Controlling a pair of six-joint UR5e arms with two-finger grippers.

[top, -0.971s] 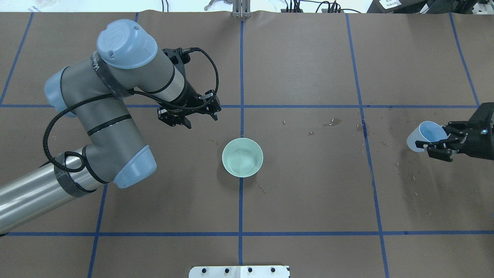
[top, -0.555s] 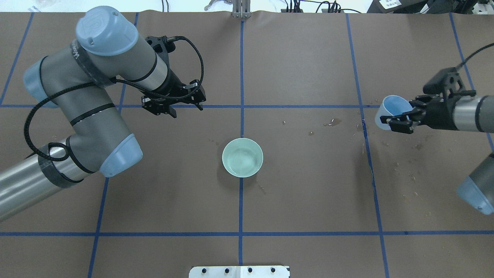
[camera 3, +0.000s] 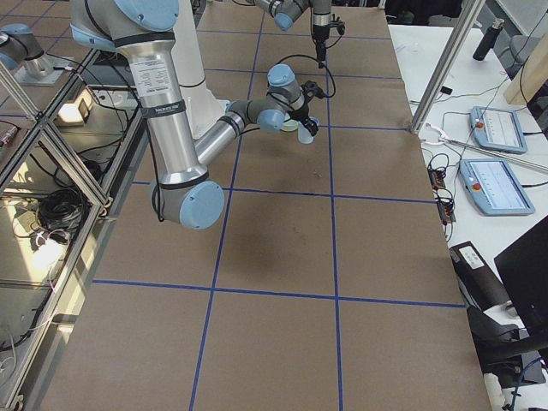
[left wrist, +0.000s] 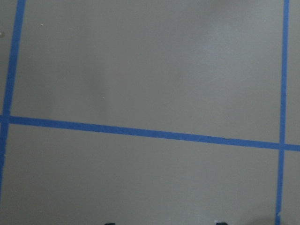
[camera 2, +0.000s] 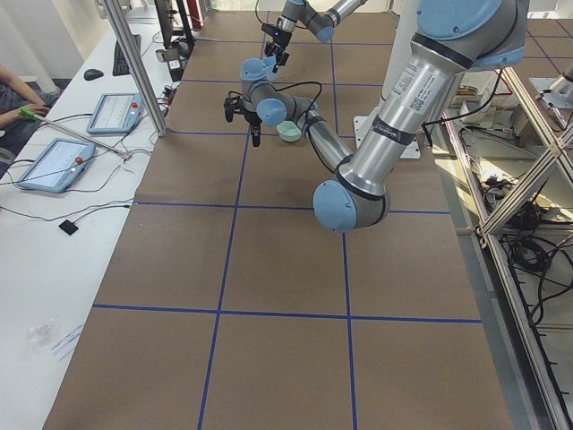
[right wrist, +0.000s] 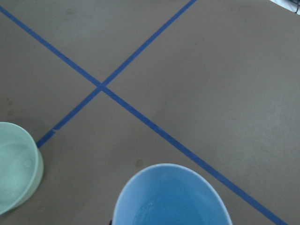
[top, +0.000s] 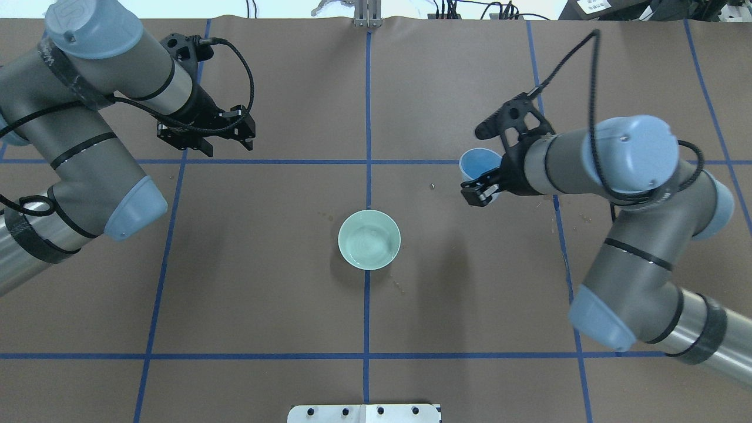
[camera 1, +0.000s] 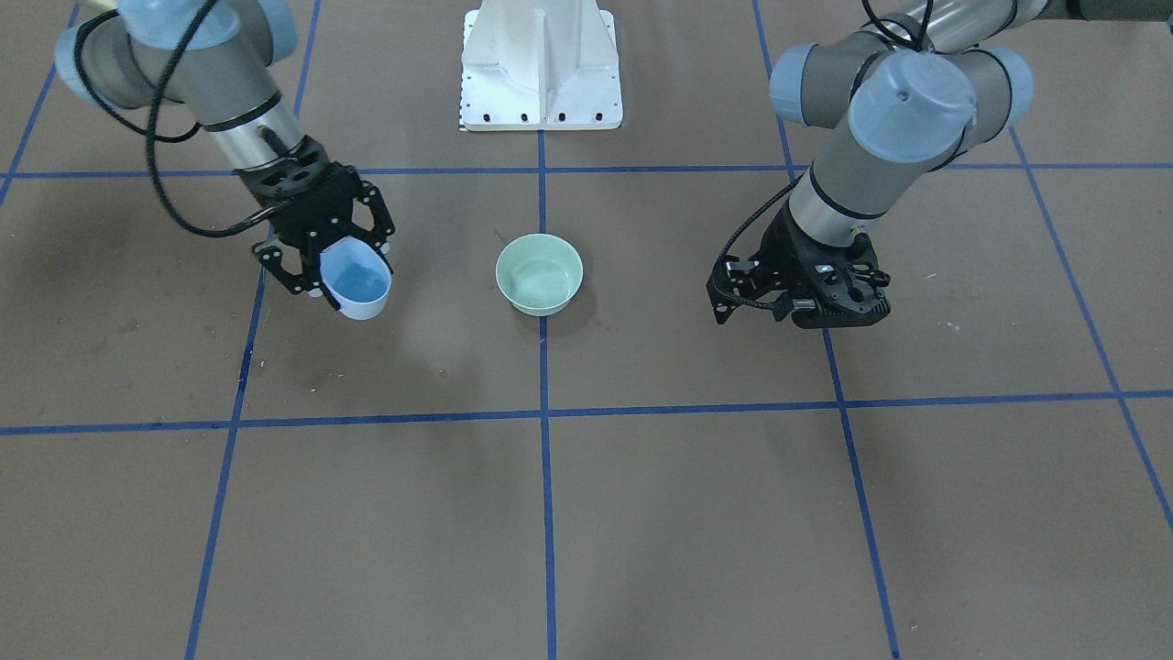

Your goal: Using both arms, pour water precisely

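Right wrist camera, seemingly close, shares overhead's bowl (right wrist: 35,161).

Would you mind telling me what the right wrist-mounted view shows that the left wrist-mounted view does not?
Only the right wrist view shows the blue cup at its lower edge and part of the green bowl at the left. Only the left wrist view shows two tiny dark specks at its bottom edge, too small to identify. Both share the brown table and crossing blue tape lines.

blue cup (right wrist: 159,180): lower part cut off | green bowl (right wrist: 36,163): cut at left edge (water (right wrist: 10,161) barely discernible)
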